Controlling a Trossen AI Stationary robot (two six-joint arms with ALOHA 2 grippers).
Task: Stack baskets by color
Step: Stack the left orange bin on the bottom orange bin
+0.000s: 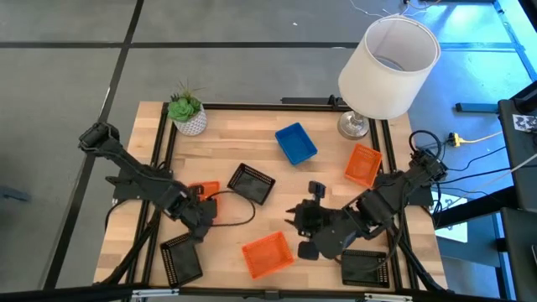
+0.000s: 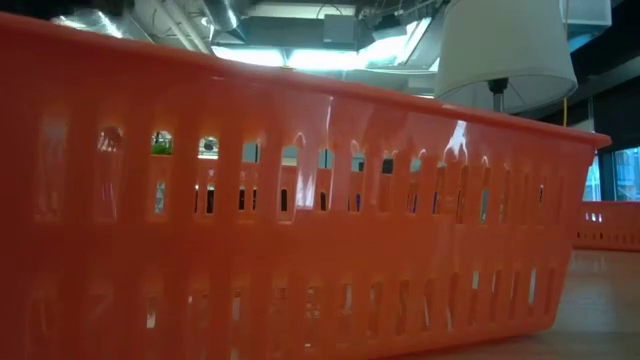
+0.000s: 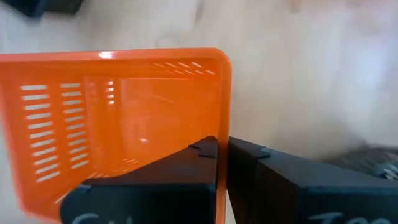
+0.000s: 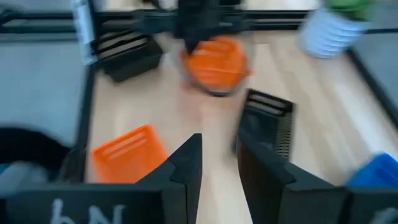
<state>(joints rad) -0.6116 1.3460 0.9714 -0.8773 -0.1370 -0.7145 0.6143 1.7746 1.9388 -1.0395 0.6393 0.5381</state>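
Gripping one wall of an orange basket (image 1: 204, 191) near the table's (image 1: 319, 189) left edge, the left gripper (image 1: 198, 206) has its jaws clamped on the plastic, seen from above. Two more orange baskets lie apart: one at the front middle (image 1: 268, 254), one by the right edge (image 1: 362, 164). Black baskets sit at front left (image 1: 181, 258), centre (image 1: 252, 183) and front right (image 1: 364, 267); a single blue basket (image 1: 295, 143) lies toward the back. A plant pot (image 1: 190, 117) and a lamp (image 1: 388, 67) stand at the rear. The right gripper (image 1: 295, 220) waits over the table's middle, jaws apart and empty.

From table height, an orange basket (image 2: 300, 220) fills nearly the whole picture, with another orange one (image 2: 608, 224) at the far right; neither arm shows.

At the left wrist, the two dark fingers (image 3: 205, 155) pinch the basket's (image 3: 112, 118) side wall, one inside and one outside. The hold looks thin, so a straight, slow lift would likely keep the basket from swinging or slipping.

At the right wrist, the open fingers (image 4: 186, 163) point across the table toward the held basket (image 4: 214, 63), the front-middle orange one (image 4: 126, 153) and a black one (image 4: 268, 122). Carrying the held basket over another orange one and lining up its corners before release seems the sound course.
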